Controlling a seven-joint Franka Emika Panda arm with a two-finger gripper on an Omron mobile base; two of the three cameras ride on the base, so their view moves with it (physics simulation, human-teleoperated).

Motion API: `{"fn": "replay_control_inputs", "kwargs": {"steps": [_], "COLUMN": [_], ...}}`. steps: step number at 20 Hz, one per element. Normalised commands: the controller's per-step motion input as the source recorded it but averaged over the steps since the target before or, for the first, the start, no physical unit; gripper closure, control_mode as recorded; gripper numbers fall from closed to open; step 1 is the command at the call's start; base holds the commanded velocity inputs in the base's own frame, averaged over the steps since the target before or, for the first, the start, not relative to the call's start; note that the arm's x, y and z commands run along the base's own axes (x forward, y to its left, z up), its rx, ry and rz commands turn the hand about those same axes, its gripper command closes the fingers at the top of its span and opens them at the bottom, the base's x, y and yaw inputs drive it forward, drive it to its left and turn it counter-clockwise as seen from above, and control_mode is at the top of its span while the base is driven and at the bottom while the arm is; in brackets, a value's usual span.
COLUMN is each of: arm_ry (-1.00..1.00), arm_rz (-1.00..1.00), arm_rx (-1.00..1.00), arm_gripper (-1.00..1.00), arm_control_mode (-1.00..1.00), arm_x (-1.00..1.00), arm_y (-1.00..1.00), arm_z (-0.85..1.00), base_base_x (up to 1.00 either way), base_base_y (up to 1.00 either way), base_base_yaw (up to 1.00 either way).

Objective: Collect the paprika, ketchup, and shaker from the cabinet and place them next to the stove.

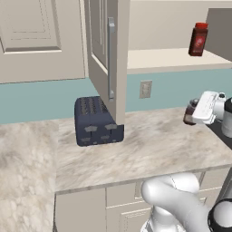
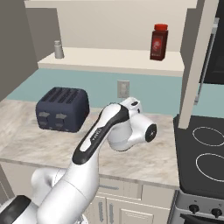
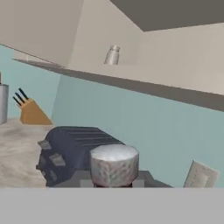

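My gripper [image 1: 194,113] is shut on the paprika [image 1: 190,111], a small dark red jar with a grey lid, held just above the counter near the stove [image 2: 201,146]. In the hand view the paprika [image 3: 114,165] stands between the fingertips, lid up. The ketchup [image 1: 198,39], a red bottle with a red cap, stands on the cream shelf [image 1: 172,60] of the open cabinet; the right base view shows the ketchup [image 2: 159,41] at the shelf's right end. The shaker [image 2: 58,49], small and silver, is at the shelf's left end, also visible as the shaker [image 3: 112,55] in the hand view.
The cabinet door [image 1: 108,54] hangs open above a dark blue-grey toaster [image 1: 97,121] on the marble counter [image 1: 154,145]. A wall outlet [image 1: 145,89] sits behind. A knife block [image 3: 33,113] and a metal canister [image 3: 3,104] stand farther along the counter.
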Motion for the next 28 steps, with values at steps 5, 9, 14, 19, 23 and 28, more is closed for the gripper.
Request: {"fn": "replay_control_inputs", "kwargs": {"steps": [5, 9, 14, 19, 23, 28], "arm_ry": [0.00, 0.00, 0.00, 0.00, 0.00, 0.00], "arm_rz": [0.00, 0.00, 0.00, 0.00, 0.00, 0.00], "arm_rx": [0.01, 0.01, 0.00, 0.00, 0.00, 0.02], "arm_gripper": [1.00, 1.00, 1.00, 1.00, 1.00, 1.00], "arm_control_mode": [-1.00, -1.00, -1.00, -1.00, -1.00, -1.00], "arm_x": [0.80, 0.78, 0.65, 0.42, 0.34, 0.37], "arm_y": [-0.56, -0.59, -0.64, -0.39, -0.20, -0.31], "arm_z": [-0.42, -0.37, -0.29, -0.41, -0.45, -0.22], "base_base_x": [0.00, 0.00, 0.00, 0.00, 0.00, 0.00], "base_base_y": [0.00, 0.00, 0.00, 0.00, 0.00, 0.00], "base_base_yaw": [0.00, 0.00, 0.00, 0.00, 0.00, 0.00]}}
